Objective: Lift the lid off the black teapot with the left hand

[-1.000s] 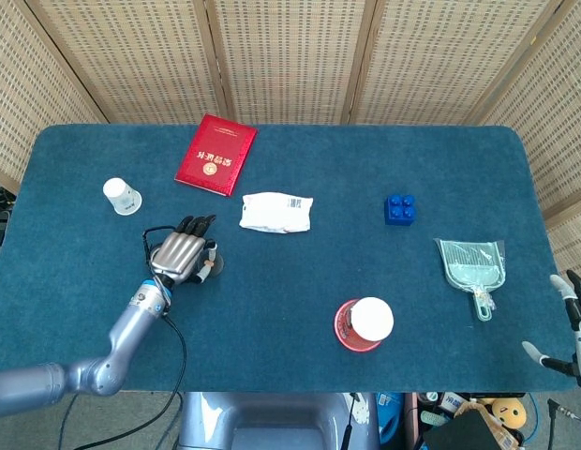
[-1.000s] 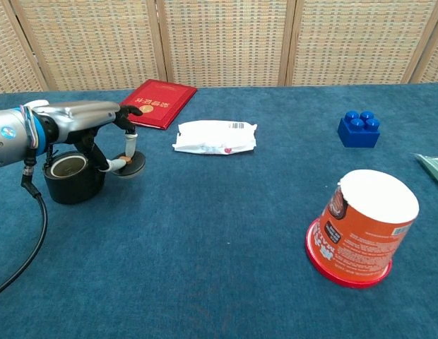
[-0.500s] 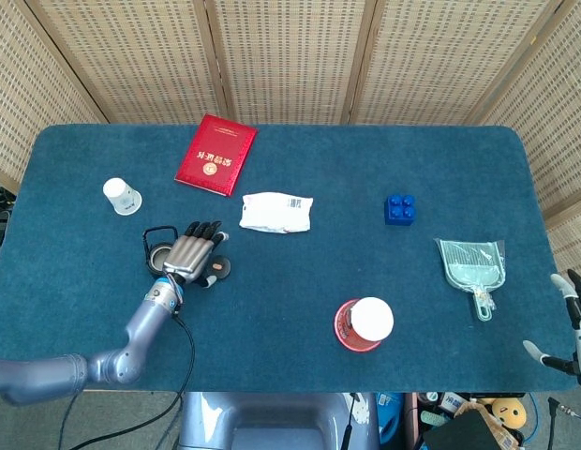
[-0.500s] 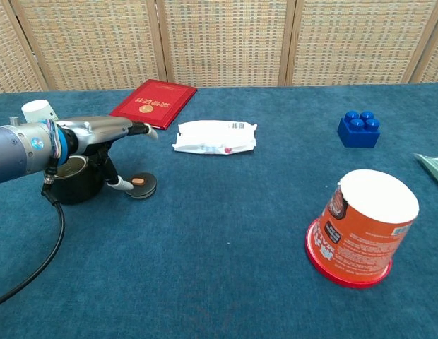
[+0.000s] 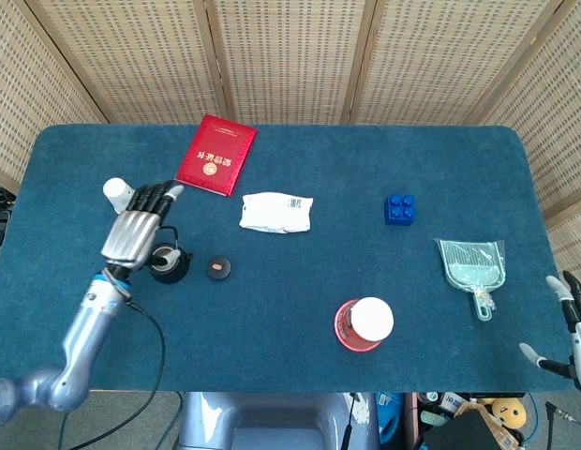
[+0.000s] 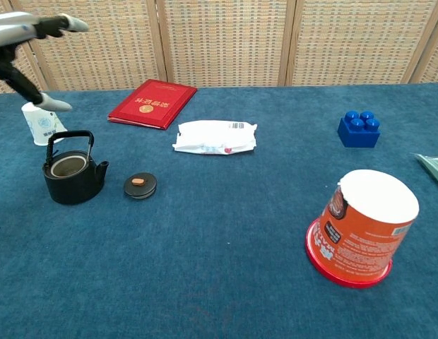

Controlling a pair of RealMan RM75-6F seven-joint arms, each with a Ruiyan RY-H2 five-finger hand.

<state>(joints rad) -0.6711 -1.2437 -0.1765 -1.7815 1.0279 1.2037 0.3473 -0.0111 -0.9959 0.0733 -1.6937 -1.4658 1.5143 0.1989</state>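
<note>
The left robot hand (image 5: 133, 232) hangs above the counter (image 5: 300, 291) with fingers spread and holding nothing. Just beside it stands the black teapot (image 6: 73, 175), open-topped, its bail handle upright. Its lid (image 6: 140, 185), a flat black disc with an orange knob, lies on the blue cloth just right of the spout. The chest view shows the teapot's hollow interior; the head view alone shows the right robot hand (image 5: 567, 323) at the counter's edge, fingers apart, empty. Around stand a white paper cup (image 6: 41, 124), red booklet (image 5: 216, 154), white packet (image 5: 276, 212), blue brick (image 5: 399, 209), orange tub (image 6: 364, 227) and dustpan (image 5: 471, 263).
</note>
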